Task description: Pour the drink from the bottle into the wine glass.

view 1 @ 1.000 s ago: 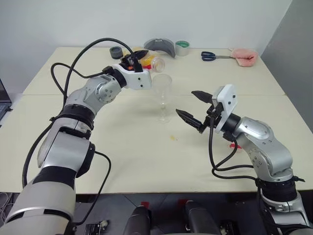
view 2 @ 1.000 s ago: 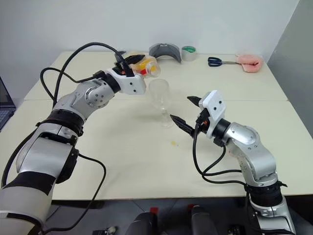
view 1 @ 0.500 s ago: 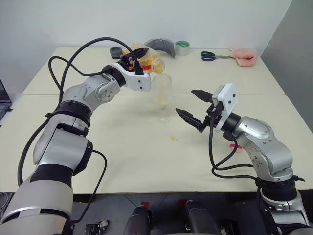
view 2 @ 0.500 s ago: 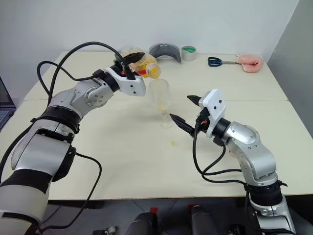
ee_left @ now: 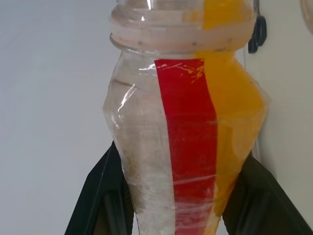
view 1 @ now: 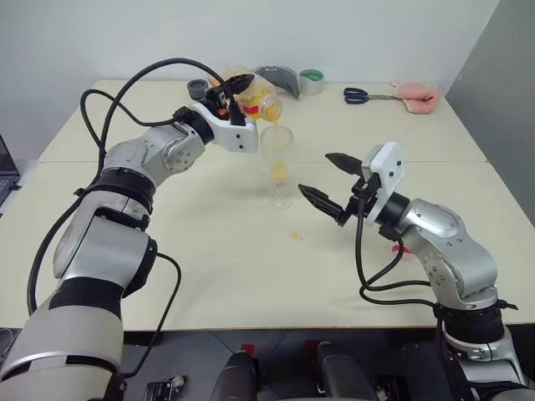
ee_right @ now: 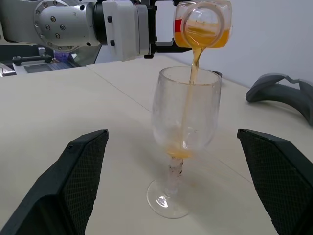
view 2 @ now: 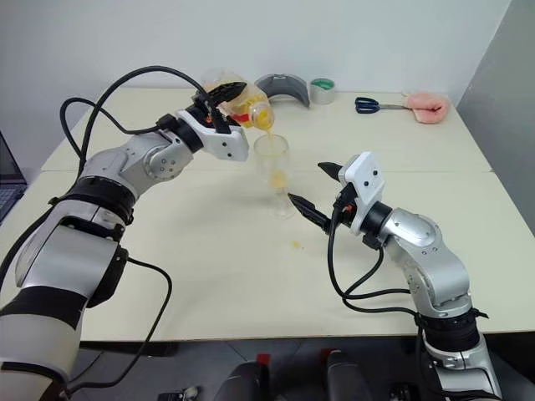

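Cream worktop (view 1: 209, 251) bearing the upright glass (ee_right: 183, 132). Left fingers (ee_left: 105, 196), clamped on the tipped bottle (ee_left: 181, 132), hold its mouth above the rim; drink (ee_right: 193, 73) streams into the bowl. Right fingers (ee_right: 83, 171), spread wide, flank the glass without touching.

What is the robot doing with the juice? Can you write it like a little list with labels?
action: pouring
left gripper: shut on the bottle, tipped over the wine glass
drink: orange stream falling from the bottle's mouth into the glass, a little pooled at the bottom of the bowl
wine glass: upright on the table, not held
right gripper: open, beside the glass, not touching it
spill: small orange drop on the table near the glass
far edge: scissors, tape roll, pink cloth
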You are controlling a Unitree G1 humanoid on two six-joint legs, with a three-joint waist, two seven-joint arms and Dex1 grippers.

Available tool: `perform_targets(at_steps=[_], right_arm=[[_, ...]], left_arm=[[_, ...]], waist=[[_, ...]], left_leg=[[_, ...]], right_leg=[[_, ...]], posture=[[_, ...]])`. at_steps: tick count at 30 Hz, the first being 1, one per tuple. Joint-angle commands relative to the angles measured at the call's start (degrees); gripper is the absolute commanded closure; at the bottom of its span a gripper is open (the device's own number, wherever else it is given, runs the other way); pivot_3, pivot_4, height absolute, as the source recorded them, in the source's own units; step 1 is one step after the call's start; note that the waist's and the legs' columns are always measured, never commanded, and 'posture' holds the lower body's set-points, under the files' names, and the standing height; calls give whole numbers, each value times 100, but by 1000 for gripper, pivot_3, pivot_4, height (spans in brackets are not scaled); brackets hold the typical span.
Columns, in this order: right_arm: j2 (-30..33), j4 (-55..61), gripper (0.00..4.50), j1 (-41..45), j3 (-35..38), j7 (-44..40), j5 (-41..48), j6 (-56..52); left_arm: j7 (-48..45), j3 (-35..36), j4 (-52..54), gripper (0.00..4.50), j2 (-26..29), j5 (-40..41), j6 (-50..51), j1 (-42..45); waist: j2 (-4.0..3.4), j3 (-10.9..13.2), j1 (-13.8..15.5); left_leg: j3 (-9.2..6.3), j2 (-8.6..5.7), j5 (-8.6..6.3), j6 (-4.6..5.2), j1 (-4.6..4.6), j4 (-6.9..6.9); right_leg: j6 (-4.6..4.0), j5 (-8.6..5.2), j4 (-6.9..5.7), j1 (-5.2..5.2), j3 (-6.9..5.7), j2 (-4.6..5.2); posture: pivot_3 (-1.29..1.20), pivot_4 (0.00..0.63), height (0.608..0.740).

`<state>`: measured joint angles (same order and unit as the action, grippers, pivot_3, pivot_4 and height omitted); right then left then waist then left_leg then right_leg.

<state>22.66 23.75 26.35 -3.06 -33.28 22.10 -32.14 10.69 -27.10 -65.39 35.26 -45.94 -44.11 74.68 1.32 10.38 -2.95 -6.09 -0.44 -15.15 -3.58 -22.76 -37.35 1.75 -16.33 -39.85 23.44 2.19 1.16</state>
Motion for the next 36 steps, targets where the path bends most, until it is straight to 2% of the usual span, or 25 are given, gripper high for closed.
perform_targets(at_steps=[1,36], right_arm=[[-1,179,0,76,58,-11,100,56],[-133,263,0,-47,-51,196,104,119]], left_arm=[[177,20,37,2686,127,-9,9,286],[649,-259,-252,2686,209,-313,109,515]], waist=[[0,0,-1],[0,0,-4]], left_leg=[[0,0,0,0,0,0],[-1,-1,-2,2,-14,-39]], right_leg=[[0,0,0,0,0,0],[0,0,-12,3,-2,0]], posture=[[0,150,740],[0,150,740]])
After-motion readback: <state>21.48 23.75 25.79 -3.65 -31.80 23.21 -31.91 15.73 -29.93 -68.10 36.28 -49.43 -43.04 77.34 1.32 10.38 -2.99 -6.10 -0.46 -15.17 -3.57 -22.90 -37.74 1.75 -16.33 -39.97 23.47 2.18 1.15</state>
